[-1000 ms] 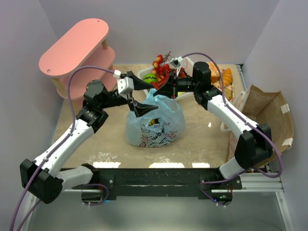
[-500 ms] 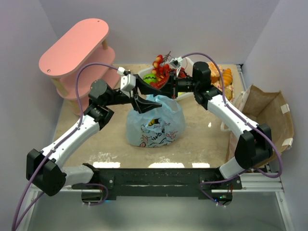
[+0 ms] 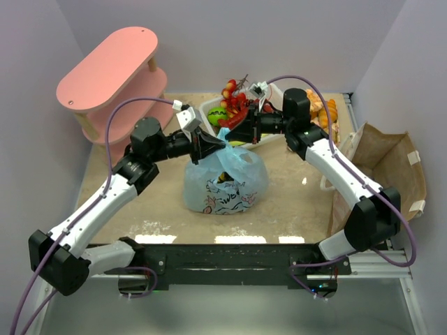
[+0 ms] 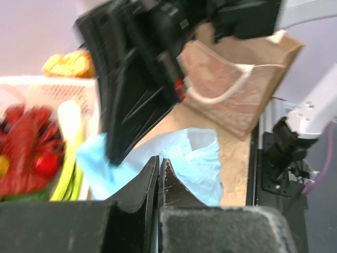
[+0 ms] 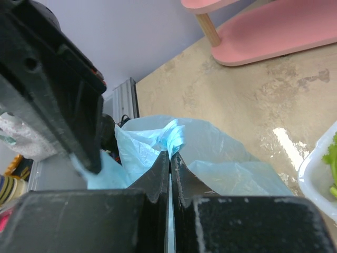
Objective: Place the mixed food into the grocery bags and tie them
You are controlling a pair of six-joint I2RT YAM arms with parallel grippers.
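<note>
Light-blue bag (image 3: 223,185) sits mid-table (image 3: 293,202), bulging, its top bunched up between the two arms. The left gripper (image 4: 159,161) is pressed together right at that bunch and looks to be pinching a bit of film. The right gripper (image 5: 170,154) is pinching the twisted ear opposite. My worry: film this thin could slip out or tear if either arm pulls hard while knotting, or the bag tips and spills. Behind it the white basket (image 3: 207,108) holds the red lobster (image 3: 234,105) and other food, with the brown paper bag (image 3: 380,164) off right, so loading isn't finished.
</note>
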